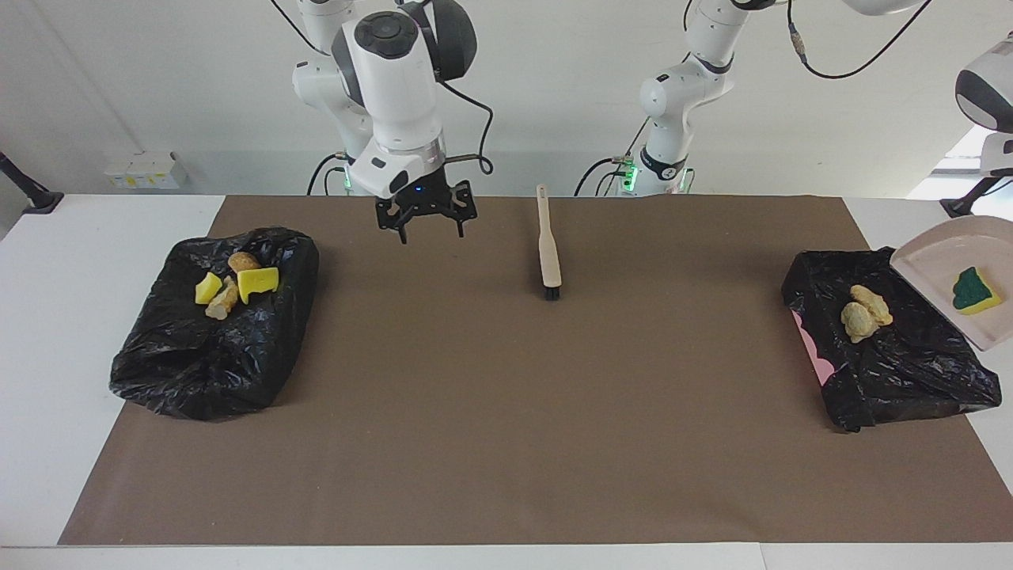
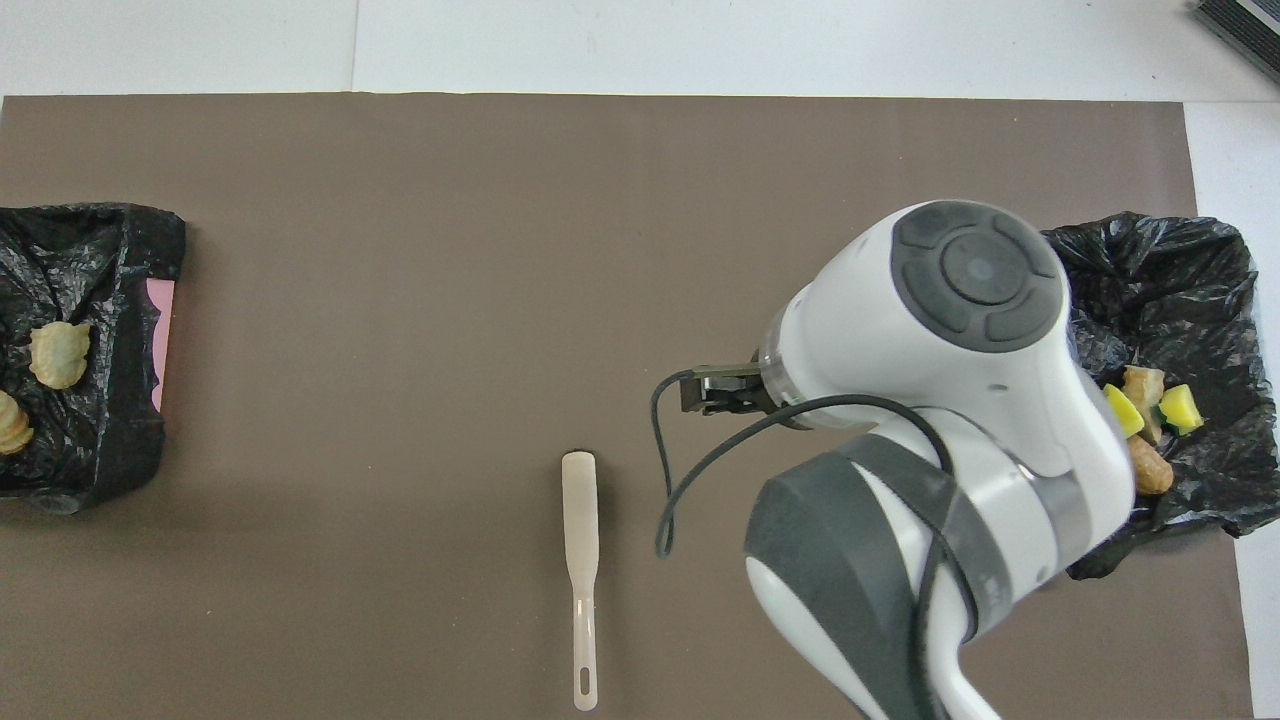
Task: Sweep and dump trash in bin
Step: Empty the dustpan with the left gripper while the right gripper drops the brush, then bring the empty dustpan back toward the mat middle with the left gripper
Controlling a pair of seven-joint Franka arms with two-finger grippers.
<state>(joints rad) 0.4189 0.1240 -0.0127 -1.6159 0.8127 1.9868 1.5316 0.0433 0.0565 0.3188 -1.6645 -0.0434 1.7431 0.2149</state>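
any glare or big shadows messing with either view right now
Facing view: bright window glare washes the corner above the dustpan; the brush casts only a thin shadow. Overhead view: even light, no glare, but the right arm covers part of the bin bag.

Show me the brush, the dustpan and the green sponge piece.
brush [image 1: 549, 257], facing view, on its wooden back.
dustpan [image 1: 934, 257], facing view, on its bare floor.
green sponge piece [image 1: 970, 290], facing view, on its green top.
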